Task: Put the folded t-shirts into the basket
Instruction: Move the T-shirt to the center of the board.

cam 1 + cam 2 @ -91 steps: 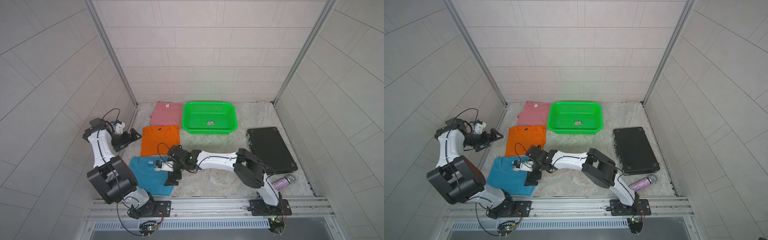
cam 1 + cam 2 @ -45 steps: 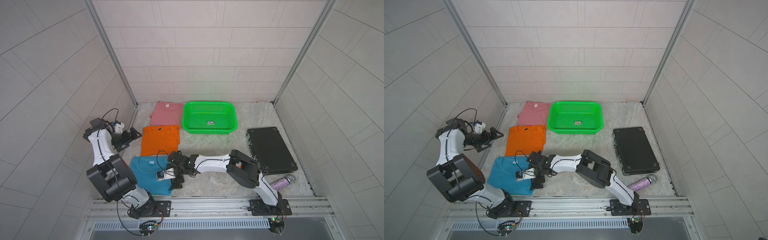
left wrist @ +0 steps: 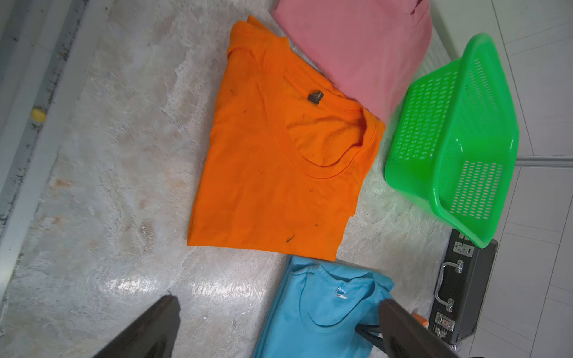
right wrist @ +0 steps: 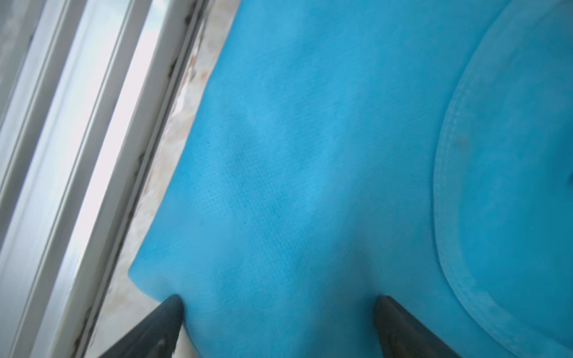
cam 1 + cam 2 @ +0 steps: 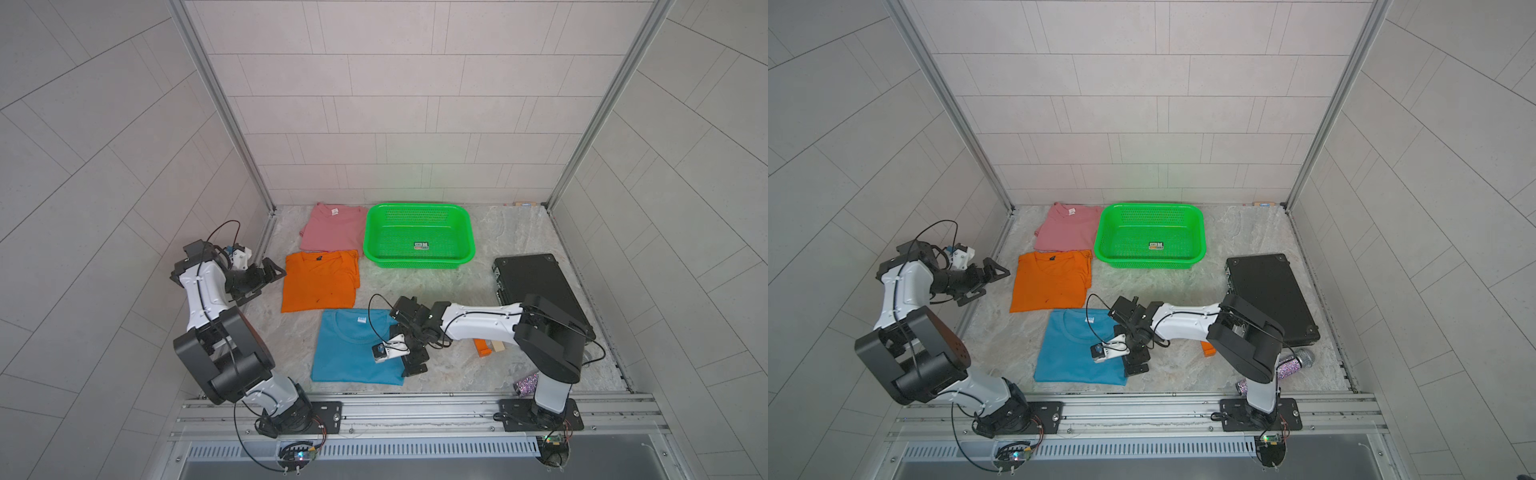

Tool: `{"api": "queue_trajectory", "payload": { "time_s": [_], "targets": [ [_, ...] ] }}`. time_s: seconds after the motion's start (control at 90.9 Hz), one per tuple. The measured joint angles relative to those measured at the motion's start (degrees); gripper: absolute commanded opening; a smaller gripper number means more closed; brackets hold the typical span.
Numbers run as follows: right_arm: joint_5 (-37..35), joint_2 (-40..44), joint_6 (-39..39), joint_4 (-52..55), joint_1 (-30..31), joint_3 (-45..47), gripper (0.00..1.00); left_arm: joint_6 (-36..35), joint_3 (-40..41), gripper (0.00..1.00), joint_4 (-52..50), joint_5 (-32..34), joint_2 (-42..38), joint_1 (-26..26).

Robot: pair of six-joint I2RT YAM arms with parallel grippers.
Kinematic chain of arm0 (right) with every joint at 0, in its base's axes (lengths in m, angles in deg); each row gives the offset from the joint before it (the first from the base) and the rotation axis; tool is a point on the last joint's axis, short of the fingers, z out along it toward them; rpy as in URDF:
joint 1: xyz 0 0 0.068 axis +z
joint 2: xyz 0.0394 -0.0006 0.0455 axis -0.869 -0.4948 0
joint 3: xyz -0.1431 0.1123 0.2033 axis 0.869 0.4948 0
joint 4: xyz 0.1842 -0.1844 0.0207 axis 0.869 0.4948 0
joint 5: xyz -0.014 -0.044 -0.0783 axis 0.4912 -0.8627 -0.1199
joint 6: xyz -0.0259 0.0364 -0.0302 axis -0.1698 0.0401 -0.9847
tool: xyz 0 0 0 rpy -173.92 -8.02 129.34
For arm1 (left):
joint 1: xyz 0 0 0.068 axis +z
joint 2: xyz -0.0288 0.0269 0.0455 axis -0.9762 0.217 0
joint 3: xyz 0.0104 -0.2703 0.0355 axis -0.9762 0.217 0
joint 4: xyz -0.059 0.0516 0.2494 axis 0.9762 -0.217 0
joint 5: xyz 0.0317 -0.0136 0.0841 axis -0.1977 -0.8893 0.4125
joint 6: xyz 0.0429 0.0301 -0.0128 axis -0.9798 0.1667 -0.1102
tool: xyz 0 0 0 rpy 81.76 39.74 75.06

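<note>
Three folded t-shirts lie flat on the table in both top views: pink (image 5: 332, 226) at the back, orange (image 5: 318, 282) in the middle, blue (image 5: 349, 349) nearest the front. The green basket (image 5: 415, 262) stands right of the pink one and holds only a sticker. My right gripper (image 5: 413, 365) is open and low on the blue t-shirt's near right corner. In the right wrist view the blue cloth (image 4: 310, 155) fills the space between its fingers (image 4: 173, 307). My left gripper (image 5: 270, 276) hovers open and holds nothing, left of the orange t-shirt (image 3: 279, 155).
A black case (image 5: 540, 286) lies at the right, with a small orange block (image 5: 482, 347) and a wooden piece (image 5: 496, 345) in front of it. A glittery microphone (image 5: 1291, 363) rests by the right arm's base. The metal front rail (image 5: 415, 407) runs just in front of the blue t-shirt's near edge.
My right arm has drawn back to the right, and the blue t-shirt now lies further right than before, under the open gripper. The left arm has hardly moved.
</note>
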Motion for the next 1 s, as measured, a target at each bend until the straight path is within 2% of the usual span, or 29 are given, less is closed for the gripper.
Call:
{"api": "queue_trajectory", "payload": {
  "time_s": [0.132,0.286,0.385,0.506,0.66,0.814,1.001],
  "targets": [
    [-0.6,4.3,2.0,2.6,-0.8,0.9,1.0,-1.9,2.6,1.0,1.0,0.3,-1.9,-0.3],
    [-0.7,7.7,7.6,-2.0,-0.1,-1.9,1.0,-4.7,5.2,1.0,2.4,0.8,-5.1,-0.5],
    [-3.6,4.2,10.3,-6.2,2.3,-6.6,0.99,-6.8,6.1,1.0,2.5,0.9,-5.9,-0.5],
    [-6.6,-4.9,10.8,-8.3,5.3,-13.8,0.98,-9.4,6.2,1.0,2.5,0.6,-5.9,-0.6],
    [-7.1,-12.0,12.5,-8.0,7.5,-14.8,0.97,-11.0,5.8,1.0,2.3,0.5,-5.9,-0.6],
    [-6.9,-11.9,12.3,-5.5,7.3,-15.1,0.97,-11.2,4.8,1.0,2.3,0.1,-5.8,-0.9],
    [-5.7,-9.8,9.5,4.6,4.5,-14.5,0.96,-11.0,4.1,1.0,1.7,-0.1,-4.4,-2.1]
  ]
}}
